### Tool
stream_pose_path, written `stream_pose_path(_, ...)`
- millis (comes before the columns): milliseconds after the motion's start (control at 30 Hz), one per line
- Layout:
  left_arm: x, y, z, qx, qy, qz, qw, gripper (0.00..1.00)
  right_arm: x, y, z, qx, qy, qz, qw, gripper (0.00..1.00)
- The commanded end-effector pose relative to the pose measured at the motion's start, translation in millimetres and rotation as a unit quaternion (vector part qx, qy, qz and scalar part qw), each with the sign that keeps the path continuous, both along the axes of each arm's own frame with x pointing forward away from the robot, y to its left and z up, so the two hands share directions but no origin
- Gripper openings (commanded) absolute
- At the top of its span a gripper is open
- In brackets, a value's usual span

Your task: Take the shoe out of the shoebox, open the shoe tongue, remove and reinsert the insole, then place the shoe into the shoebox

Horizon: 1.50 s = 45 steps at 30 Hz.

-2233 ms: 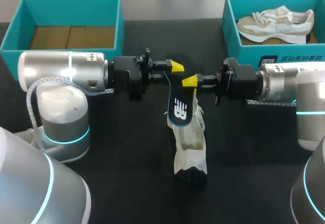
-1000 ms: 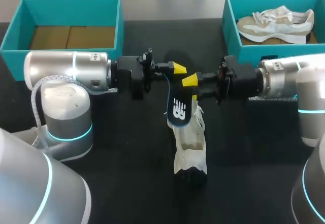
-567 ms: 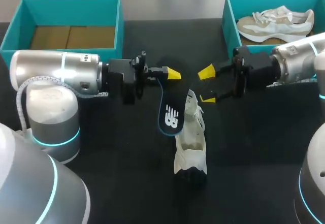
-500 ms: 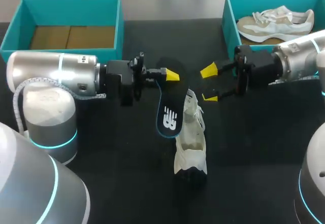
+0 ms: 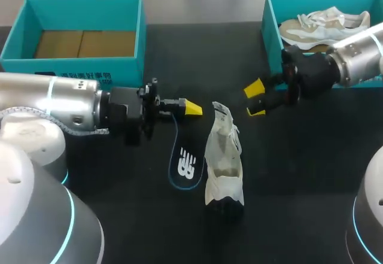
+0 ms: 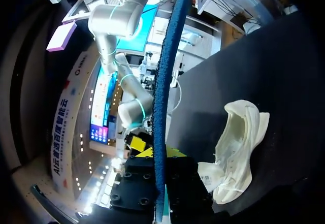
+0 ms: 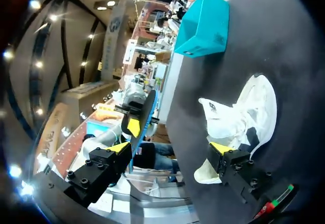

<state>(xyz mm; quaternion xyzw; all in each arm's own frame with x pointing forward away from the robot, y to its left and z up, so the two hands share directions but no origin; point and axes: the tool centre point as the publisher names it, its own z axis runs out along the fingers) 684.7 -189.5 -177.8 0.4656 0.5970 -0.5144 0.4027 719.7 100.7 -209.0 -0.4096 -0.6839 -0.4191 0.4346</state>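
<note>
The left gripper is pinched on one end of the dark insole. From the tips the insole runs down and away with its printed face up, and in the left wrist view it shows edge-on, straight out from between the yellow tips. Whether its far end touches the black table I cannot tell. The white shoe stands on the table just beside the insole, on the side towards the right arm, with its tongue pulled up and its mouth open. The right gripper hangs with its fingers spread wide and nothing between them, apart from the shoe and near the front corner of the right shoebox, where a second shoe lies. The left shoebox sits behind the left arm
</note>
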Motion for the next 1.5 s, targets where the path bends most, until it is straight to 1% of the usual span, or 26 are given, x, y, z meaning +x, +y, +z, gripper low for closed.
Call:
stream_pose_path(33,-7.6,8.9,4.1,-0.02,0.043,-0.013,0.999,0.0,-6.8,-8.8,9.3,-0.053,-0.062,0.037,0.996,1.0)
stream_pose_path(567,-7.2,10.5,3.7,-0.019,0.046,-0.014,0.999,0.0,-6.8,-8.8,9.3,-0.053,-0.062,0.037,0.996,1.0)
stream_pose_path(600,-12.1,7.2,2.1,-0.021,0.05,-0.015,0.998,0.0,-7.7,-10.5,9.1,-0.069,-0.08,0.034,0.994,1.0)
stream_pose_path(667,-17.9,3.1,0.6,-0.027,0.055,-0.018,0.998,0.0,-10.8,-14.3,7.5,-0.078,-0.122,0.042,0.989,1.0)
stream_pose_path(700,-21.2,1.7,1.3,-0.034,0.059,-0.022,0.997,0.0,-11.7,-16.0,5.4,-0.085,-0.134,0.045,0.986,1.0)
stream_pose_path(767,-24.4,-0.3,1.9,-0.041,0.067,-0.029,0.996,0.0,-15.9,-18.3,2.1,-0.077,-0.173,0.062,0.98,1.0)
stream_pose_path(867,-34.4,-2.1,1.8,-0.053,0.086,-0.031,0.994,0.0,-22.7,-20.7,-2.3,-0.096,-0.216,0.074,0.969,1.0)
stream_pose_path(1000,-48.2,-4.1,0.6,-0.063,0.12,-0.05,0.989,0.0,-31.5,-21.4,-12.3,-0.136,-0.253,0.081,0.954,1.0)
stream_pose_path(1067,-54.4,-4.1,0.8,-0.077,0.15,-0.073,0.983,0.0,-37.3,-21.0,-17.2,-0.132,-0.281,0.097,0.946,1.0)
stream_pose_path(1133,-60.5,-3.7,-0.3,-0.062,0.159,-0.092,0.981,0.0,-39.8,-19.5,-27.4,-0.146,-0.281,0.099,0.943,1.0)
stream_pose_path(1167,-64.1,-2.7,-1.7,-0.039,0.147,-0.099,0.983,0.0,-39.8,-19.5,-27.4,-0.146,-0.281,0.099,0.943,1.0)
stream_pose_path(1500,-64.1,-2.7,-1.7,-0.039,0.147,-0.099,0.983,0.0,-39.8,-19.5,-27.4,-0.146,-0.281,0.099,0.943,1.0)
